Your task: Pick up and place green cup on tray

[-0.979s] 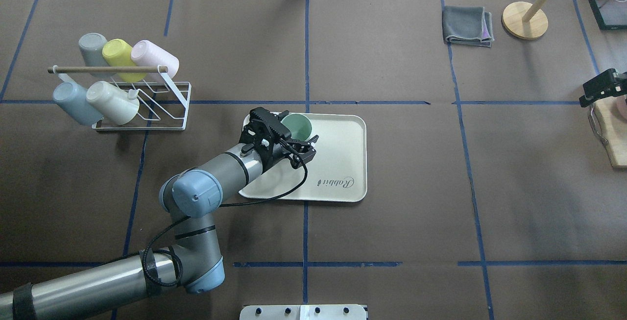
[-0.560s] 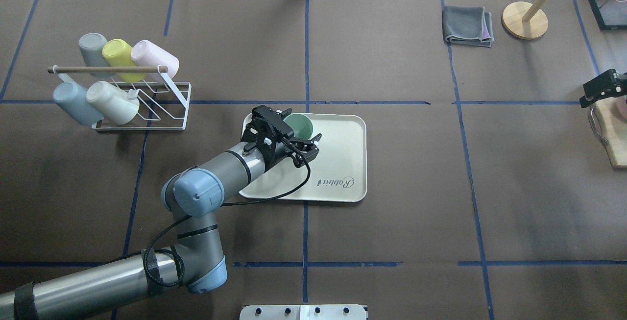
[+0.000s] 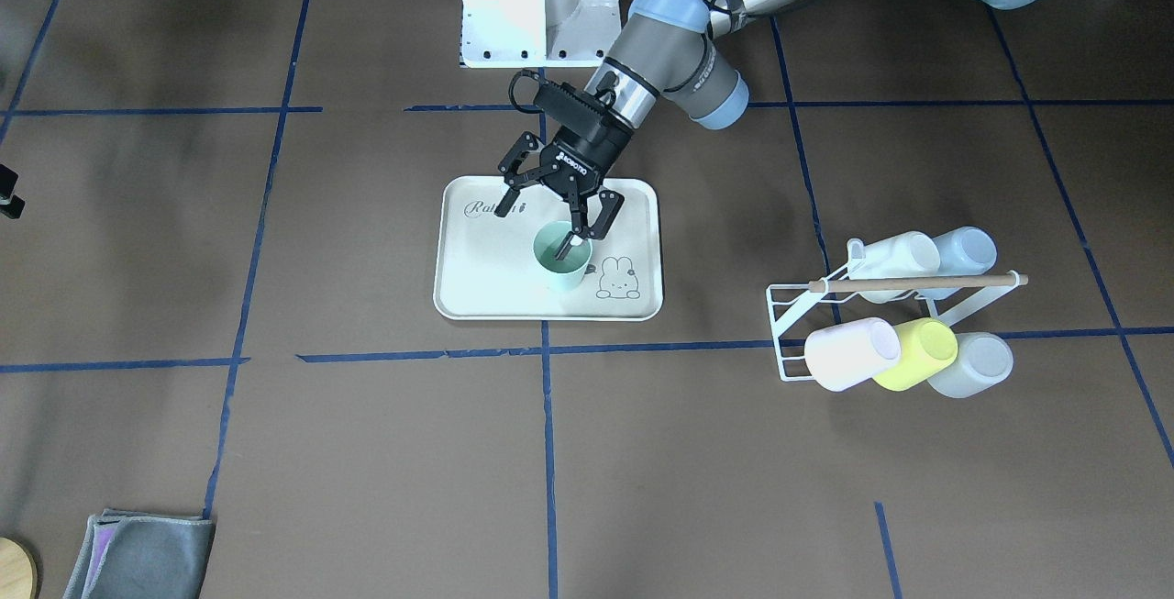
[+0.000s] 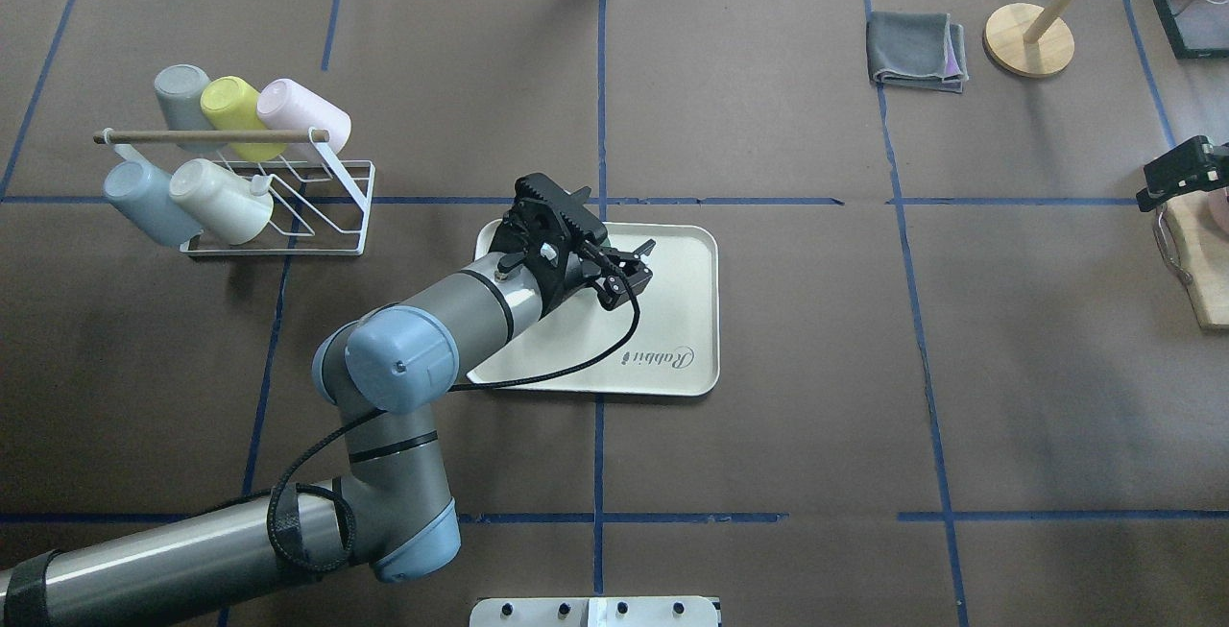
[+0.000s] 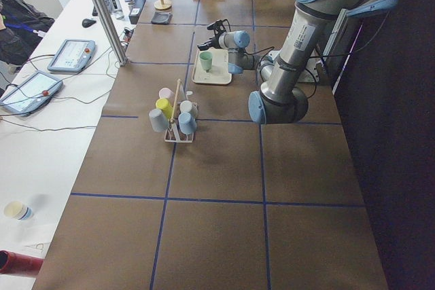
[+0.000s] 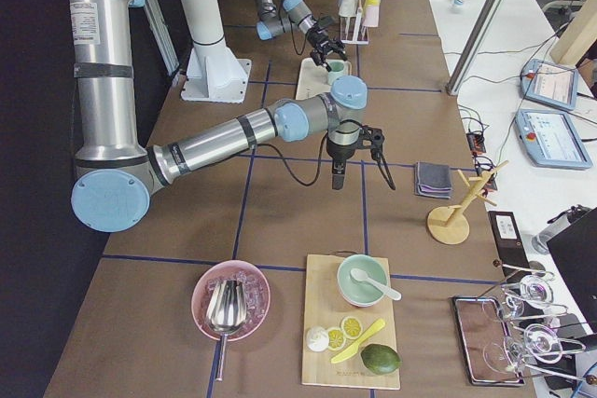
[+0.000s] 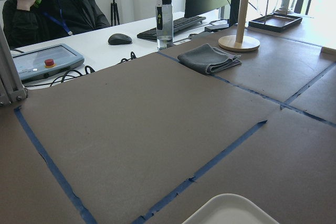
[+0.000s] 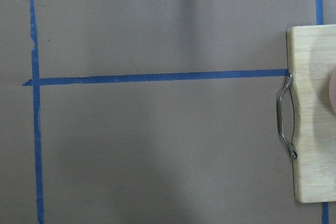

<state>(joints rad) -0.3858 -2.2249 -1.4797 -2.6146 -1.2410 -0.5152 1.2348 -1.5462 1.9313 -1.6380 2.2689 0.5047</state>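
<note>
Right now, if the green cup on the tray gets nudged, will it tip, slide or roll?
The green cup looks empty and plastic, so probably light and stiff. Upright on the smooth tray, it may slide or tip; being round, it would likely roll once down.

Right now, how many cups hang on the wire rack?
5: cream cup and blue cup on one row; pink cup, yellow cup, grey cup on the other. None seems hidden.
</note>
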